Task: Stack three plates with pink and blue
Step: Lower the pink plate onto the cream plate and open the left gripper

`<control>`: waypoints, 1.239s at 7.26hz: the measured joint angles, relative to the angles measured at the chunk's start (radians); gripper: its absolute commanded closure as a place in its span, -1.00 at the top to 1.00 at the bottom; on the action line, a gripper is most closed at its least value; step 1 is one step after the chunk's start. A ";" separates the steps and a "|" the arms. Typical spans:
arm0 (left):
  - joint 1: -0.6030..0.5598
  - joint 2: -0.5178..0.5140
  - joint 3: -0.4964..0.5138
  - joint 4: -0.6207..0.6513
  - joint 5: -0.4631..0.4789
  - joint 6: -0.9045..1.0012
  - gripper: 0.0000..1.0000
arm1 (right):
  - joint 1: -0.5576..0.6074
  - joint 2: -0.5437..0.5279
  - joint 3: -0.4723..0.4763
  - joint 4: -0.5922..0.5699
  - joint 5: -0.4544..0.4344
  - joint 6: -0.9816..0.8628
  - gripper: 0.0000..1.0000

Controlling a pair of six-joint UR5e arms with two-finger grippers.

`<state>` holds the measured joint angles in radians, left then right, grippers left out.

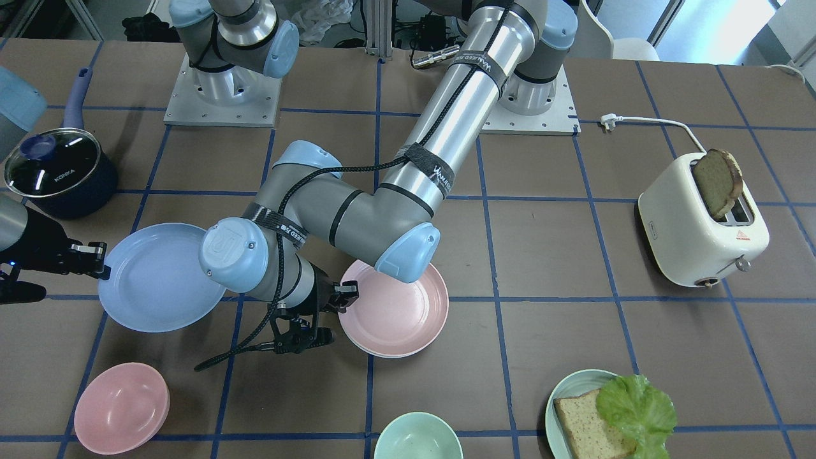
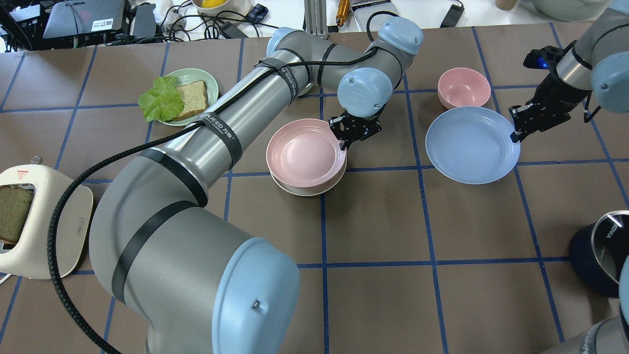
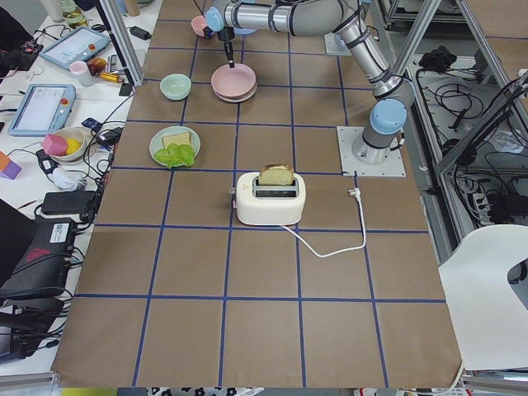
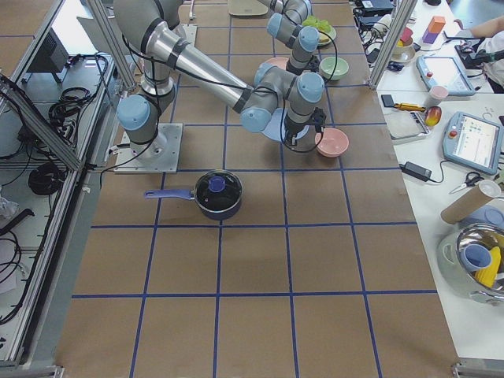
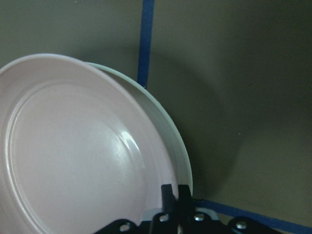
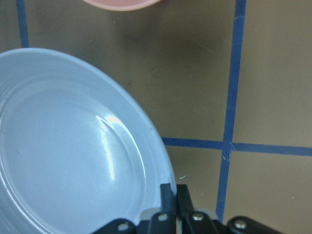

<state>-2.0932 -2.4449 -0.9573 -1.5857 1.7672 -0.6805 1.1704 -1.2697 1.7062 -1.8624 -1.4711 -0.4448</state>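
Note:
The pale pink plate (image 2: 304,152) is held just above the cream-white plate (image 2: 304,191) near the table's middle. My left gripper (image 2: 345,143) is shut on the pink plate's rim at its right side. The left wrist view shows the fingers (image 5: 169,195) pinching the pink plate (image 5: 73,156), with the cream plate's rim (image 5: 170,136) showing beside it. The light blue plate (image 2: 471,145) is to the right, apart from these two. My right gripper (image 2: 514,135) is shut on its rim; the right wrist view shows the blue plate (image 6: 63,146) between the fingers (image 6: 168,192). In the front view the blue plate (image 1: 156,277) seems slightly raised.
A pink bowl (image 2: 463,87) sits just beyond the blue plate. A mint bowl (image 1: 417,437) and a teal plate (image 1: 561,395) with bread and lettuce stand on the far side. A toaster (image 1: 701,229) is at the robot's left end, a dark lidded pot (image 1: 60,169) at its right.

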 measured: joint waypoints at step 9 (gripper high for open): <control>-0.001 -0.015 -0.002 0.001 0.001 -0.001 0.78 | 0.002 -0.002 -0.004 0.014 0.000 0.007 -1.00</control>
<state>-2.0939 -2.4596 -0.9594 -1.5846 1.7681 -0.6811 1.1726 -1.2716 1.7023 -1.8485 -1.4711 -0.4381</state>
